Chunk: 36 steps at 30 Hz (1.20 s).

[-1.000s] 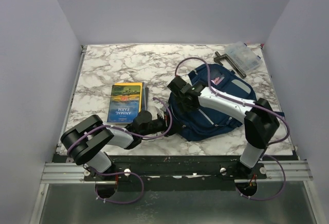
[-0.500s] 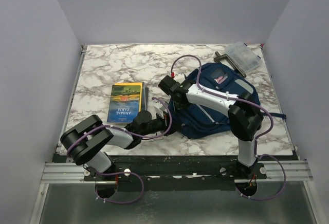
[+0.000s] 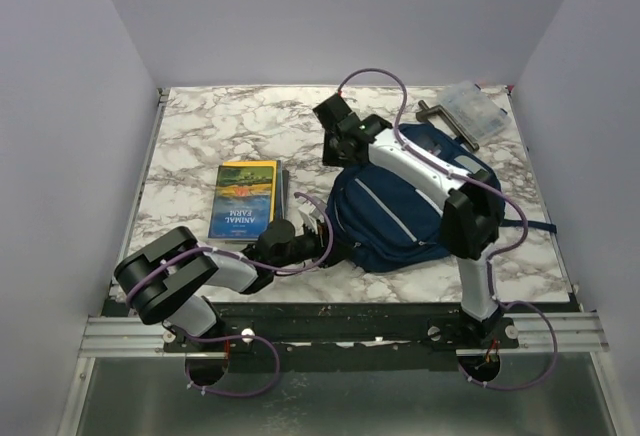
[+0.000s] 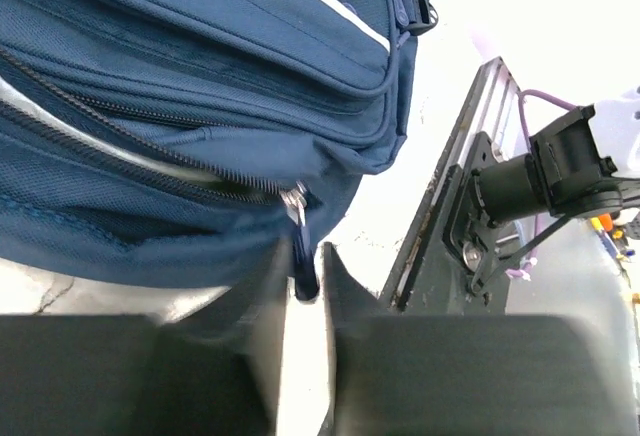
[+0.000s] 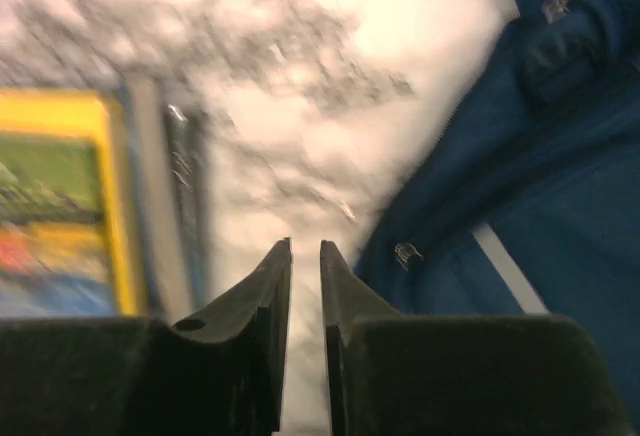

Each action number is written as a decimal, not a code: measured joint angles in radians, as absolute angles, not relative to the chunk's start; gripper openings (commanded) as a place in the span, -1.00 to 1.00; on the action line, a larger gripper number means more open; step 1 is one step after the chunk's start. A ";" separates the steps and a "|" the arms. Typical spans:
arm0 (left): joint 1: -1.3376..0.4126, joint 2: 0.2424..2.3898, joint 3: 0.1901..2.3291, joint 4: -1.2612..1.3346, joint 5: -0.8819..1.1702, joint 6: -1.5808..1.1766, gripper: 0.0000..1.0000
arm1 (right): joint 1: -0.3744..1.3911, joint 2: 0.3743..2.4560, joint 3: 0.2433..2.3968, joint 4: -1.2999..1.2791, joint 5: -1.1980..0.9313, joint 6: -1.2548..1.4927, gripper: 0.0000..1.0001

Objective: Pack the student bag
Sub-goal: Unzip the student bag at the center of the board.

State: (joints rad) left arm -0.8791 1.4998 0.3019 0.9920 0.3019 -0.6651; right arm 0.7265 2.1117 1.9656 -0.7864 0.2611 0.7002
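Starting at the left: the Animal Farm paperback (image 3: 245, 199) lies flat and cover up on the marble table (image 3: 200, 126), well apart from either claw, so it is not packed. A thin dark item runs along its right edge, too small to identify.

Moving right, the left gripper (image 4: 303, 281) sits low at the near-left corner of the bag. Its jaws are slightly open around the blue zipper pull (image 4: 300, 246), and the wrist view shows the tab between the fingers. The zip line behind the slider looks parted, though how far I cannot tell.

Next comes the student bag (image 3: 400, 211) itself, lying flat on the right half of the table with its front panels up. No contents are visible inside it.

The right gripper (image 3: 335, 126) hangs over the bag's far-left corner. Its jaws are drawn close together with nothing between them. That wrist view is blurred, showing only the book's yellow cover on one side and navy fabric on the other.

At the far right, a clear plastic case (image 3: 472, 108) rests on the back corner of the table, outside the bag.

My read is that this is early going. The work looks to be at the zip, and the book and the case look like what remains to load before closing up.
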 measured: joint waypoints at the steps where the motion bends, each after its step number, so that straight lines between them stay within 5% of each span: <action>1: -0.875 1.499 0.301 0.992 0.307 -0.676 -0.24 | 0.727 2.070 1.903 -0.773 0.245 0.688 -0.08; 4: -0.845 1.478 0.289 0.983 0.349 -0.708 -0.15 | 0.728 1.851 1.593 -0.765 0.211 0.653 0.28; 13: -0.778 1.187 0.308 0.669 0.431 -0.746 -0.13 | 0.845 1.339 1.140 -0.819 0.163 0.802 0.40; 19: -0.750 1.049 0.408 0.373 0.396 -0.764 -0.11 | 1.027 1.376 1.081 -0.803 0.188 0.994 0.25; 36: -0.713 1.231 0.709 -0.054 0.219 -0.952 0.00 | 1.032 1.528 1.048 -0.750 0.334 0.993 -0.09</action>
State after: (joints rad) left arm -0.7132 1.2308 0.7090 -0.0536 0.2192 -0.9516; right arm 1.0325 1.5280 1.0481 -0.7502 0.3340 0.9928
